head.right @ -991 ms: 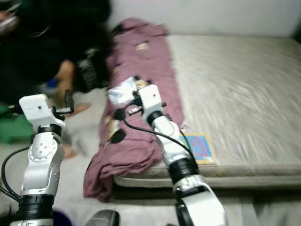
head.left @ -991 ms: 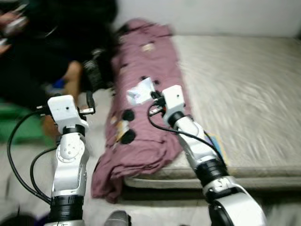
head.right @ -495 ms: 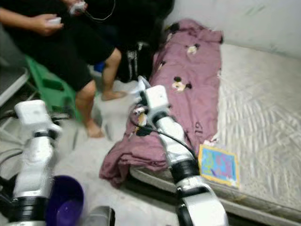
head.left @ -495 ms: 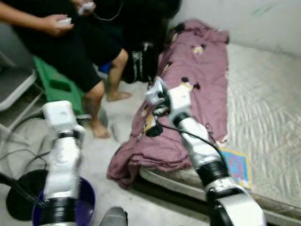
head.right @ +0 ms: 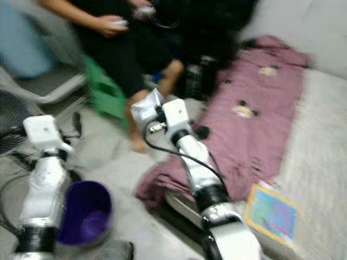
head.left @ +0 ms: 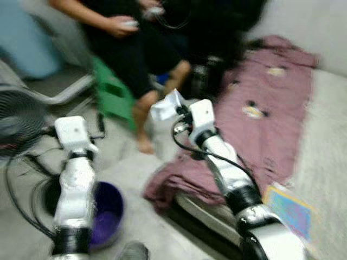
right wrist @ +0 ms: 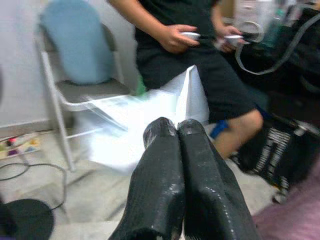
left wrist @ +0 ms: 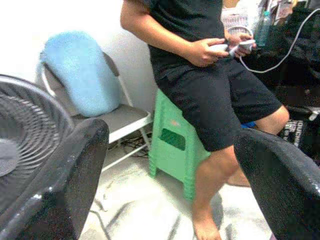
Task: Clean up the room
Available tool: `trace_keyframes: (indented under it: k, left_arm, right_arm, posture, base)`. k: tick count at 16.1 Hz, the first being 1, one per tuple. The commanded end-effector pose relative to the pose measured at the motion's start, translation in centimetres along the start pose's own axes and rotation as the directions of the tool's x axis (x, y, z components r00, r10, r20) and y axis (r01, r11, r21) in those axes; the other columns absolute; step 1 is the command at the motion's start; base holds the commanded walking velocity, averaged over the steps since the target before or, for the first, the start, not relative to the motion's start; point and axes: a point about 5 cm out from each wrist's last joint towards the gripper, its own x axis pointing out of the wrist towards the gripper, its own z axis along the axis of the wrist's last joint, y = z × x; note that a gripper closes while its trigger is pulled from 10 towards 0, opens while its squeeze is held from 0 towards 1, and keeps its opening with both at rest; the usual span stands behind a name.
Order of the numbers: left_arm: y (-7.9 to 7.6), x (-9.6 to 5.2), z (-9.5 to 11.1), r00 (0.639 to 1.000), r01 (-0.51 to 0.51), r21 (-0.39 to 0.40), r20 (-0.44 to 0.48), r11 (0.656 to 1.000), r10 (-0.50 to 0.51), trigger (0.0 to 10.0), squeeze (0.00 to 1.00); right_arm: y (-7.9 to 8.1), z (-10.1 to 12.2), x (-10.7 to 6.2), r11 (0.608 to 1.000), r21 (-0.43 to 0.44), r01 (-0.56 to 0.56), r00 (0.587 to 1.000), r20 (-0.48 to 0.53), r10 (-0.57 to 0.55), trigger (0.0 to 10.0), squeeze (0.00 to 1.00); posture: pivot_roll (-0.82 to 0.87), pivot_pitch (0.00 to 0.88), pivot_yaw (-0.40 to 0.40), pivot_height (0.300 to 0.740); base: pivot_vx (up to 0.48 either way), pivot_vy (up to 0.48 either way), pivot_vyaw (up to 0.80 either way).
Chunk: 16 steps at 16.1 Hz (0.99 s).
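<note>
My right gripper (right wrist: 177, 131) is shut on a crumpled piece of white plastic wrapper (right wrist: 150, 115), held up in the air beside the bed; the wrapper (head.left: 165, 105) sticks out to the left of the right wrist. My left gripper (left wrist: 170, 150) is open with nothing between its black fingers (left wrist: 75, 170), raised at my left (head.left: 100, 122). A purple bin (head.left: 108, 214) stands on the floor under my left arm. The eye views are blurred.
A person sits on a green stool (head.left: 111, 92) straight ahead, holding small controllers, bare foot (head.left: 143, 145) on the floor. A fan (head.left: 19, 122) and a folding chair with a blue cushion (left wrist: 80, 75) stand left. A maroon blanket (head.left: 265, 119) hangs off the mattress (head.left: 325, 135), with a colourful booklet (head.right: 271, 214) on it.
The camera has swung left, so the bed slid to the right and the purple bin, fan and chair came into view. The right gripper still holds the wrapper.
</note>
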Motion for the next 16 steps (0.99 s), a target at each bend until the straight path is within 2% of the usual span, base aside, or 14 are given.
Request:
trace_keyframes:
  k: [1,7,11,16]
  left_arm:
    - [-0.1,0.0,0.0,1.0,-0.002,0.021,0.004,1.0,0.002,10.0,0.0]
    - [0.0,-0.2,-0.2,1.0,-0.017,0.022,-0.001,1.0,0.017,10.0,0.0]
    - [0.7,-1.3,-0.6,0.997,-0.075,0.015,-0.01,0.997,0.075,10.0,0.0]
    - [0.5,-1.4,-0.5,0.997,-0.071,0.016,-0.007,0.997,0.071,10.0,0.0]
  right_arm:
    - [-0.2,0.0,0.0,1.0,0.0,0.003,1.0,-0.001,-0.003,10.0,0.0]
    - [0.0,-0.1,0.1,1.0,-0.006,-0.008,1.0,-0.002,0.008,10.0,0.0]
    - [1.4,0.1,0.7,0.997,-0.007,-0.076,0.997,-0.007,0.076,10.0,0.0]
    - [1.8,0.2,0.9,0.997,0.006,-0.083,0.997,0.001,0.083,10.0,0.0]
  posture:
    - [0.12,0.0,-0.05,0.74]
    - [0.14,0.0,-0.059,0.74]
    - [0.18,0.0,-0.102,0.74]
    - [0.16,0.0,-0.081,0.74]
  base:
    - [0.0,0.0,0.8]
    - [0.0,0.0,0.8]
    - [0.0,0.0,0.8]
    - [0.0,0.0,0.8]
